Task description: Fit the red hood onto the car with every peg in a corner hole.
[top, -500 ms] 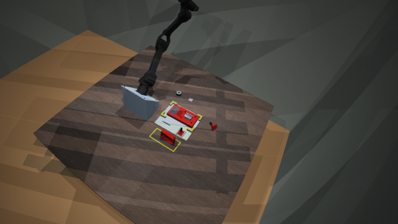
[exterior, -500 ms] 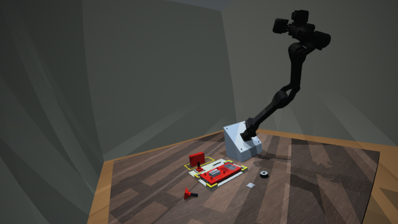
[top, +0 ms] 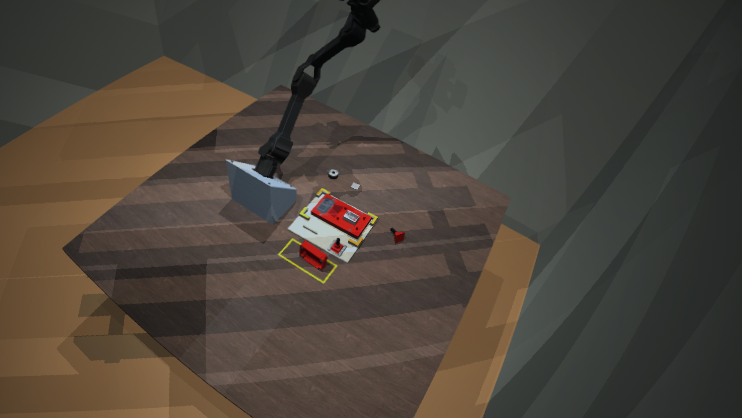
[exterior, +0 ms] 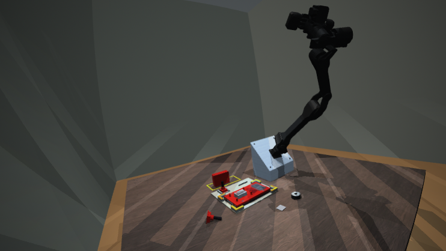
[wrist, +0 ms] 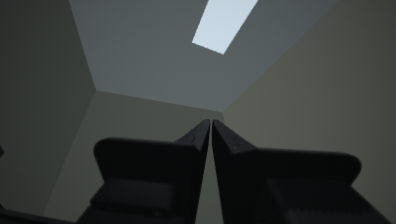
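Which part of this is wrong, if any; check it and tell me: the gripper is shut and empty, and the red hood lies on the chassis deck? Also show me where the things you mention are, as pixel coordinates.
The hood [top: 313, 255] [exterior: 220, 178] is off the deck, inside the yellow outline; the exterior view shows it.

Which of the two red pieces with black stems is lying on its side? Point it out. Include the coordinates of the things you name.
The one on the bare wood [top: 398, 236] [exterior: 208, 217], its stem sideways; the other [top: 336, 246] [exterior: 222, 188] stands stem-up on the pale board.

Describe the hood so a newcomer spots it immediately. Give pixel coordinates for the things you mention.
Beyond the pale jig board [top: 324, 236] [exterior: 229, 187], a yellow outline [top: 301, 273] [exterior: 213, 189] marks the brown table. Inside stands the red, box-like hood shell [top: 310, 255] [exterior: 220, 178], hollow and on edge, unlike the flat red chassis [top: 337, 218] [exterior: 249, 196].
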You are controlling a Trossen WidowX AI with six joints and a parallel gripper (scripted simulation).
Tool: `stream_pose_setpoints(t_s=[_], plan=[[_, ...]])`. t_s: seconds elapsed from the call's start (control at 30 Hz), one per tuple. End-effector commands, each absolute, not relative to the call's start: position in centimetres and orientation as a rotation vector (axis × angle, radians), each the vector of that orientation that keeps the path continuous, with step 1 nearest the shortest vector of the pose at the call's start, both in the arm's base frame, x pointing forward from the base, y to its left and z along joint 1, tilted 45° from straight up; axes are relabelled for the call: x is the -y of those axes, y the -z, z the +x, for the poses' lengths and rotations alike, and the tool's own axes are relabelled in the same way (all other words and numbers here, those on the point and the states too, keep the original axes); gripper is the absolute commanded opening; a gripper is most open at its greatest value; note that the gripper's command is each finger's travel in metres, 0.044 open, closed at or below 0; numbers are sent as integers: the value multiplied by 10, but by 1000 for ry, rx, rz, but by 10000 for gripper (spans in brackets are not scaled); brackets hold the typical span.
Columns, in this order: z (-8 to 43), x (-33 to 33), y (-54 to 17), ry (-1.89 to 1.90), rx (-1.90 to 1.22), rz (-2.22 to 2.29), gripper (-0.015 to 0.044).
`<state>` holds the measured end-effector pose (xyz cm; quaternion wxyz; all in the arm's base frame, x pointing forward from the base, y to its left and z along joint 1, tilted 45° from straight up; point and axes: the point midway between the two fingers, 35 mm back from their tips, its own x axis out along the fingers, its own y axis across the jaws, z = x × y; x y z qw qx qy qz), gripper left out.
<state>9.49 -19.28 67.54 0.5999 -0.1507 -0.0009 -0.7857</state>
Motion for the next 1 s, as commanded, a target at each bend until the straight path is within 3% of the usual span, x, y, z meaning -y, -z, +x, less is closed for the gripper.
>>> stream_pose_setpoints(t_s=[0.0, 0.47, 0.97], plan=[[136, 203, -669, 1730, 46, -402, 0], [304, 240, -594, 1298, 164, -282, 0], [456, 236, -404, 855, -47, 271, 0]])
